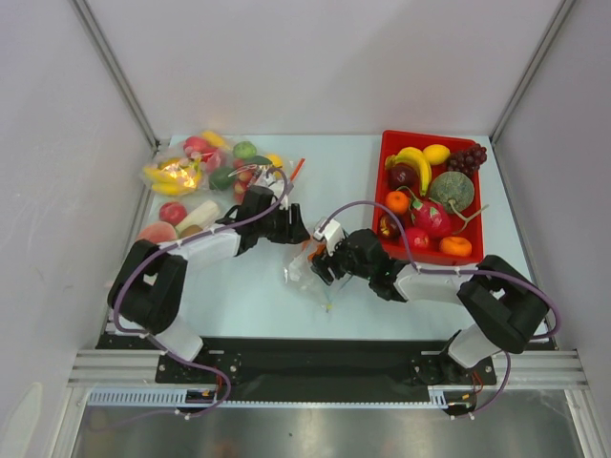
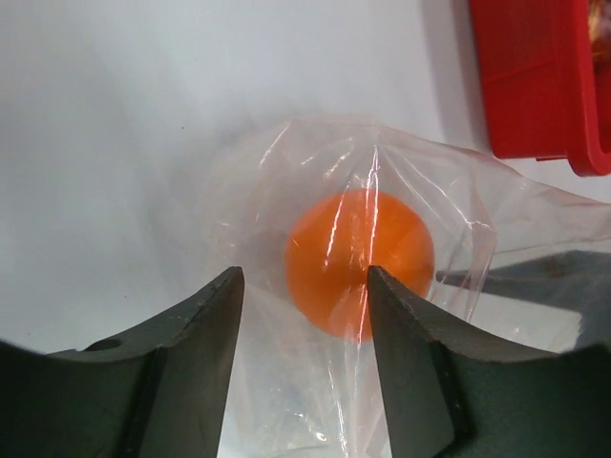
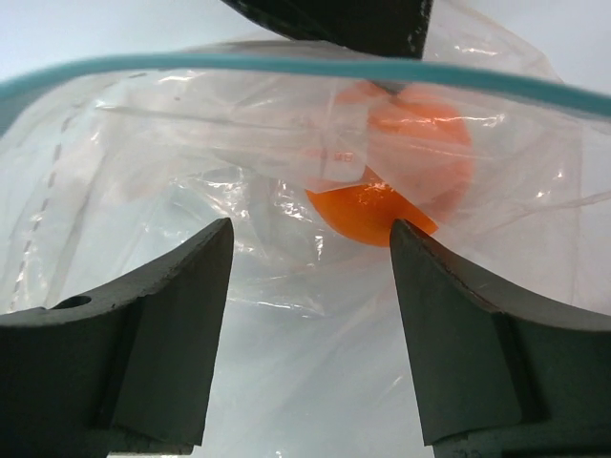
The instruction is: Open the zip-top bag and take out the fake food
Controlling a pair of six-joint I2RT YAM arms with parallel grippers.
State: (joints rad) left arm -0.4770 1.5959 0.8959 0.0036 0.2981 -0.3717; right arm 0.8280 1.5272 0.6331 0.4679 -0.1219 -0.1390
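The clear zip-top bag (image 1: 304, 274) lies on the table between my two grippers. In the right wrist view its blue-green zip strip (image 3: 286, 65) curves across the top, and an orange fake fruit (image 3: 382, 205) sits inside. The left wrist view shows the same bag (image 2: 258, 191) and orange fruit (image 2: 358, 258) just ahead of the fingertips. My left gripper (image 1: 298, 232) (image 2: 305, 286) is open, with bag plastic lying between the jaws. My right gripper (image 1: 320, 265) (image 3: 310, 239) is open at the bag's near side, with plastic between its jaws. No red or purple fruit shows in the bag.
A red bin (image 1: 389, 157) full of fake fruit stands at the back right; its corner shows in the left wrist view (image 2: 535, 76). A pile of bagged fruit (image 1: 205, 167) lies at the back left, with loose pieces (image 1: 172, 212) nearer the left arm.
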